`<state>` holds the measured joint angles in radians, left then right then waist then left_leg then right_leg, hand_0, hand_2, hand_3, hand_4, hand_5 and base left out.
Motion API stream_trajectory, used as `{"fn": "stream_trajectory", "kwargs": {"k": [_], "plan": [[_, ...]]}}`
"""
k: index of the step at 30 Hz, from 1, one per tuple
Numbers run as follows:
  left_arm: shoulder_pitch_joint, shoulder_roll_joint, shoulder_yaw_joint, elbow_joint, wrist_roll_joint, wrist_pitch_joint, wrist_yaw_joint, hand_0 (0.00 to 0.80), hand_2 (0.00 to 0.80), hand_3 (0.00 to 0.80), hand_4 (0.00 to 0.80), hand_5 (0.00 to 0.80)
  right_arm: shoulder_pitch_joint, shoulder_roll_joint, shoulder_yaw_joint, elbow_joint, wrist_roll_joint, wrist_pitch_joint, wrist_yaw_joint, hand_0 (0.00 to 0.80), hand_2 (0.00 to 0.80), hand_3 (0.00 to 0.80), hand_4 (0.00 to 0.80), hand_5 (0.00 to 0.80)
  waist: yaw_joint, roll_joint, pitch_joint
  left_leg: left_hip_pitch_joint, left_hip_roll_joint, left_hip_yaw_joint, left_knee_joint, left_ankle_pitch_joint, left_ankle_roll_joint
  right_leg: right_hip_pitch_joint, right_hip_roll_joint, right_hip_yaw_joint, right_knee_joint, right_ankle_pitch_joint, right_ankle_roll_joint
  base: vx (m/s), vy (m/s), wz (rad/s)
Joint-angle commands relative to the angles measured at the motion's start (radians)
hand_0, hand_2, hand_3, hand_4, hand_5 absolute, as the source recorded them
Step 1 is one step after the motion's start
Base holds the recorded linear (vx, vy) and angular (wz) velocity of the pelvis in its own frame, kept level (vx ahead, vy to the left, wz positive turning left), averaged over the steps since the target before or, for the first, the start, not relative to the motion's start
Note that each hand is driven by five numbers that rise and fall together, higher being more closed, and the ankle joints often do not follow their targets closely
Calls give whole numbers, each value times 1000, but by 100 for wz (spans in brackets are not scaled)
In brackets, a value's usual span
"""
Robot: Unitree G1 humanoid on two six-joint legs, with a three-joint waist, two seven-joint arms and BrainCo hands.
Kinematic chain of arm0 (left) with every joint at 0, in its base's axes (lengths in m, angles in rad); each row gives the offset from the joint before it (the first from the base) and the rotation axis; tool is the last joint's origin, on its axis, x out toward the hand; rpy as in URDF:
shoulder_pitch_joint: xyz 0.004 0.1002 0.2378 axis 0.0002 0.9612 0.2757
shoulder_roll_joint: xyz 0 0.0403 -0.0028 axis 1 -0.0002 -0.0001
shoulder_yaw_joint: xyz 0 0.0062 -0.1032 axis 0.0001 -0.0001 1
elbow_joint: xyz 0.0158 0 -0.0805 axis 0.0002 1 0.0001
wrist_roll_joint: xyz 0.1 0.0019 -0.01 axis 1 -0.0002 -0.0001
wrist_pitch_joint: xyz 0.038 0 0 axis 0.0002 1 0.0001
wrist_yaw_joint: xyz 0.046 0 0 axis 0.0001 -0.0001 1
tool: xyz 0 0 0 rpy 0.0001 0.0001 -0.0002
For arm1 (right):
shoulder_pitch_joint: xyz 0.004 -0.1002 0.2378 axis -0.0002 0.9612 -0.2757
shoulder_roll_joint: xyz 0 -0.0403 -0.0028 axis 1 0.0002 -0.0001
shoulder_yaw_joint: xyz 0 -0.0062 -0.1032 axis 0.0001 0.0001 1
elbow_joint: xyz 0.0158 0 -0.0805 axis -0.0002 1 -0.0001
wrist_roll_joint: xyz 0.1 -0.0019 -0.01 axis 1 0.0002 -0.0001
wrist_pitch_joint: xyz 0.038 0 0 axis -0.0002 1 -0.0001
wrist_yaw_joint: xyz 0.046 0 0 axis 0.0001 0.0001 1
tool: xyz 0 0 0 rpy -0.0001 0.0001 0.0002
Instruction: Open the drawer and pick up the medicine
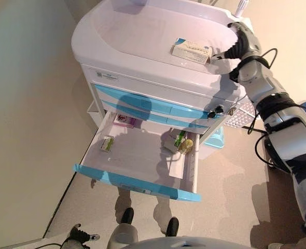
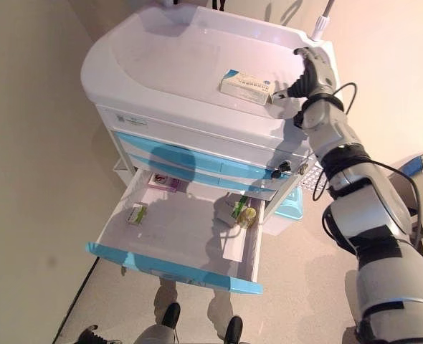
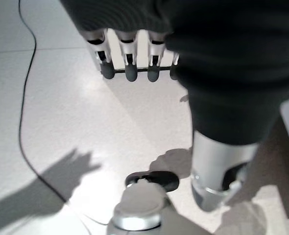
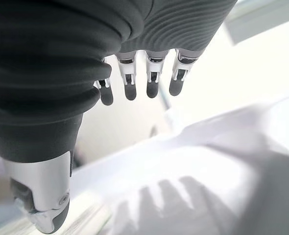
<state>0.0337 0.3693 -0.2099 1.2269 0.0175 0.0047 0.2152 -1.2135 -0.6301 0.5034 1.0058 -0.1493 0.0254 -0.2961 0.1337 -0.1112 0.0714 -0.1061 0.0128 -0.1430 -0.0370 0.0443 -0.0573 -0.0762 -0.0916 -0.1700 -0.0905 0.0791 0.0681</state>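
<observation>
One medicine box (image 2: 246, 87) sits atop the cart (image 2: 147, 57), right hand (image 2: 308, 75) spread beside it, holding nothing; a careless nudge could shove it off; left hand (image 3: 134, 58) hangs slack

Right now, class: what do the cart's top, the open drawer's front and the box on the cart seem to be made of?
Cart top: likely moulded plastic, white, glossy, with rounded edges and soft reflections. Drawer front: probably plastic too, light blue, smooth. Medicine box: looks like printed cardboard, matt, with sharp folded edges.
</observation>
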Motion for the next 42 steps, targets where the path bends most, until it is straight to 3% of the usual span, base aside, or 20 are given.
{"fn": "stream_trajectory", "kwargs": {"k": [1, 15, 31, 36, 42], "plan": [[-26, 10, 43, 40, -5, -6, -1, 0, 0, 0, 0, 0, 10, -87, -26, -92, 50, -35, -53, 0, 0, 0, 0, 0, -19, -7, -12, 1, -37, 1, -29, -12, 35, 0, -15, -2, 16, 13, 76, -12, -11, -11], [-11, -9, 64, 17, 11, 3, -9, 0, 0, 0, 0, 0, 268, -133, -245, -273, 144, -72, -93, 0, 0, 0, 0, 0, -53, 29, -31, 31, -30, 26, -33, -22, 34, 20, -14, 12, 13, 6, 74, 4, -8, -7], [25, -18, 111, -149, -34, -23, -60, 0, 0, 0, 0, 0, 786, 38, -508, -450, 329, -117, -8, 0, 0, 0, 0, 0, -95, 77, -34, 57, -31, 44, -27, -35, 37, 38, -17, 21, 15, -8, 72, 0, -7, -3], [30, -16, 127, -218, -54, -39, -78, 0, 0, 0, 0, 0, 922, 83, -563, -436, 350, -119, 29, 0, 0, 0, 0, 0, -110, 93, -28, 60, -33, 49, -25, -36, 38, 40, -20, 25, 16, -8, 73, 0, 0, 0], [14, -10, 113, -246, -57, -49, -92, 0, 0, 0, 0, 0, 950, 109, -572, -365, 359, -115, 38, 0, 0, 0, 0, 0, -122, 103, -24, 62, -34, 53, -24, -36, 39, 38, -23, 33, 17, -7, 74, -18, -6, -6]]}}
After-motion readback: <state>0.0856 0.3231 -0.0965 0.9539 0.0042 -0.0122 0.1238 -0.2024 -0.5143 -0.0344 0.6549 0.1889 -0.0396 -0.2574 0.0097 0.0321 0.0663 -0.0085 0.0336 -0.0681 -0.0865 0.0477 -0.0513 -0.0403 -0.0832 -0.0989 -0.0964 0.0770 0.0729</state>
